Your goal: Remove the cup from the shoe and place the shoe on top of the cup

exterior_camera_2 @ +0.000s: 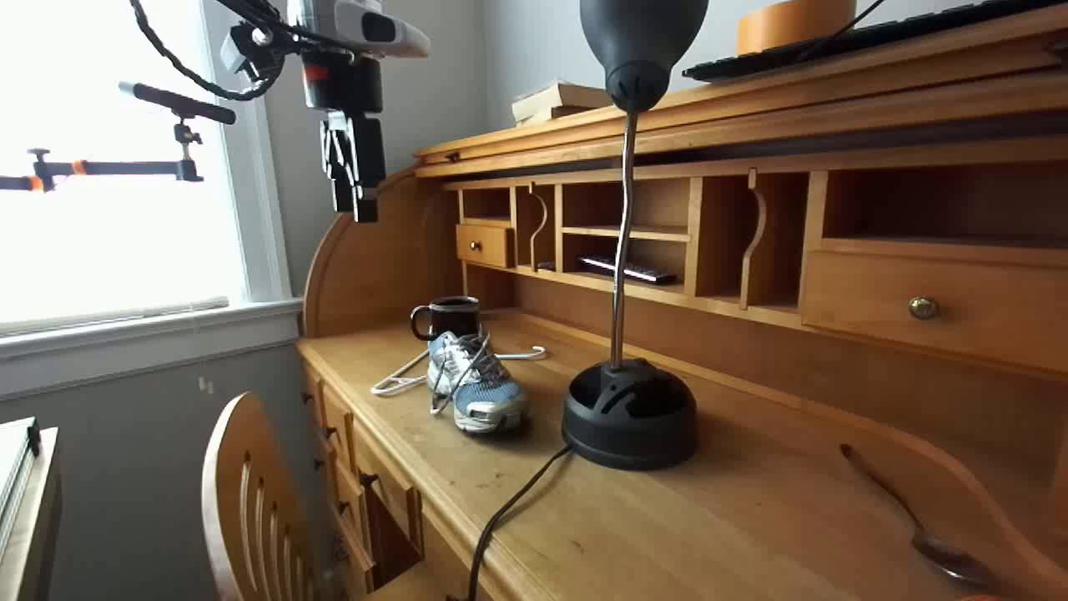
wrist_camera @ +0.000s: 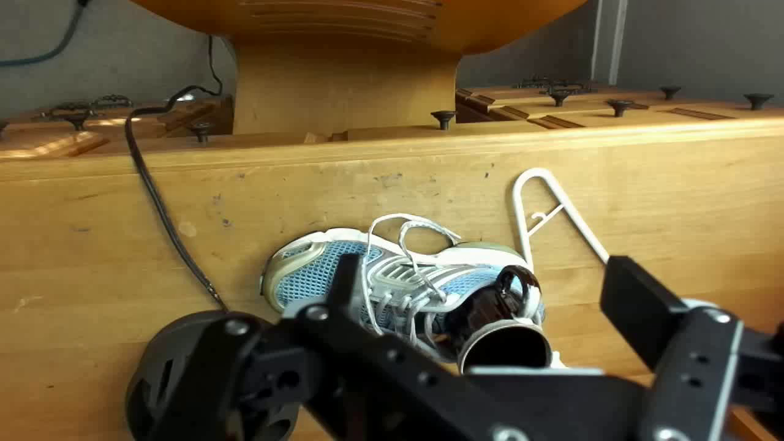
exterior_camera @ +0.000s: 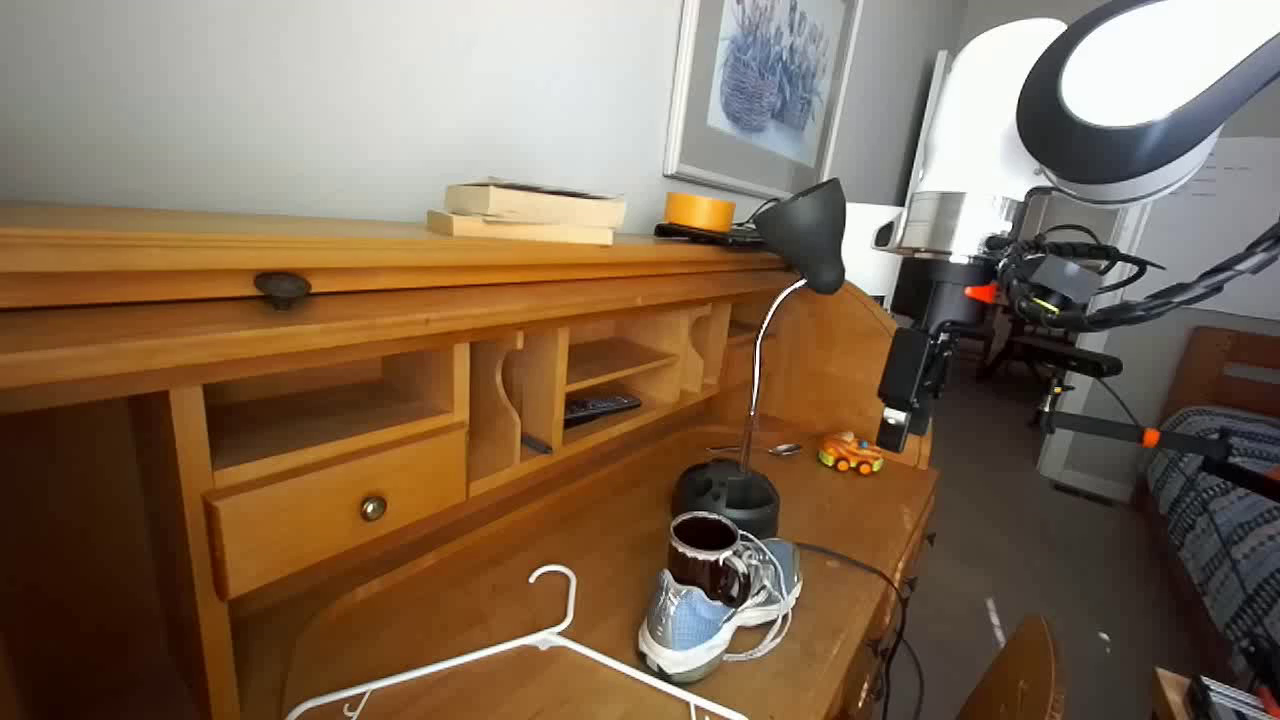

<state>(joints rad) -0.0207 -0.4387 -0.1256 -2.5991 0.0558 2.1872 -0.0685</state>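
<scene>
Down below the claw (exterior_camera_2: 354, 208), which is spread wide, the dark cup (exterior_camera: 700, 575) sits inside the back part of the blue shoe (exterior_camera: 689, 620) on the wooden desk (exterior_camera_2: 751, 517).

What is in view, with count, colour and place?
Desk: 1, brown, along wall
Shoe: 1, blue-white, on desk
Cup: 1, dark brown, in shoe
Hanger: 1, white, on desk
Lamp: 1, black, on desk
Spoon: 1, silvery, on desk
Toy car: 1, orange, on desk
Remote: 1, black, in cubby
Books: 2, cream, on ledge
Slab: 1, black, on ledge
Roll: 1, orange, on or behind slab
Picture: 1, bluish, on wall
Chair: 1, brown, beside desk
Bed: 1, blue, background
Window: 1, white, background
Robot arm: 1, white-black, overhead
Gripper: 1, black, arm's end
</scene>
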